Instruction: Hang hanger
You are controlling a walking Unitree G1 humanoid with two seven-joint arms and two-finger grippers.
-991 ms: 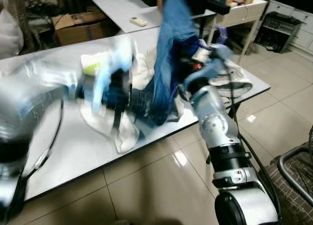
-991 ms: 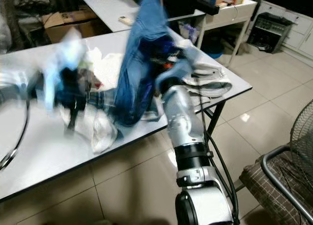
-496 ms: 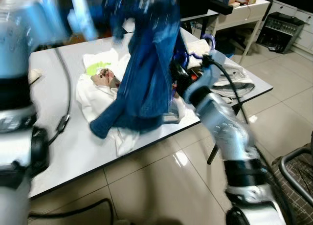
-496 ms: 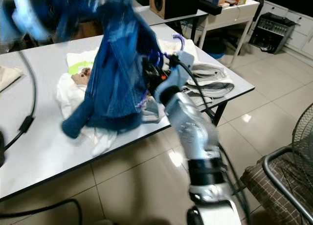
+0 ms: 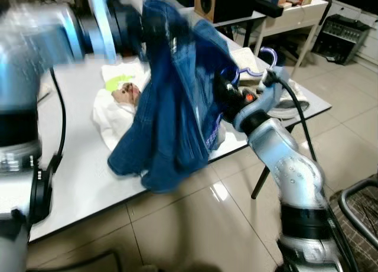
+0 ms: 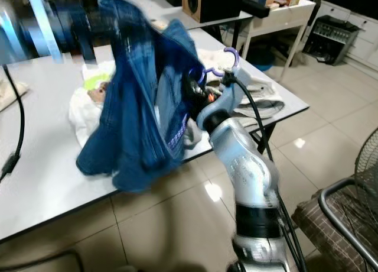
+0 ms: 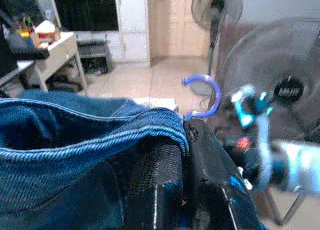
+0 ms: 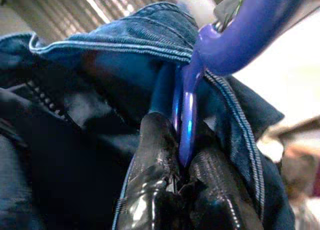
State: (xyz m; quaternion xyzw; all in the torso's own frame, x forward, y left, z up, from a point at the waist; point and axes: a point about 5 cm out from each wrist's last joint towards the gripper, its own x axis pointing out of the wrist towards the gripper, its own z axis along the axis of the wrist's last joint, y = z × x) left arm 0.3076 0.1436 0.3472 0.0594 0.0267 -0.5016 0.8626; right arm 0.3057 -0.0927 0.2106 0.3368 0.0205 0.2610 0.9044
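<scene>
Apparently, denim garment [image 5: 177, 100] shows no writing.

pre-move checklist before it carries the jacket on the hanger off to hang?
1. Right gripper shut on hanger: ok, fingers pinch the purple neck.
2. Left gripper shut on jacket: ok, denim edge lies between the fingers.
3. Hook free: ok, it sticks up clear of the denim.
4. Jacket clear of table: not ok, the hem hangs at the table edge, beside the white cloth.
5. Jacket seated on hanger shoulders: cannot tell, denim hides them.
6. Rail to hang on: cannot tell.
</scene>
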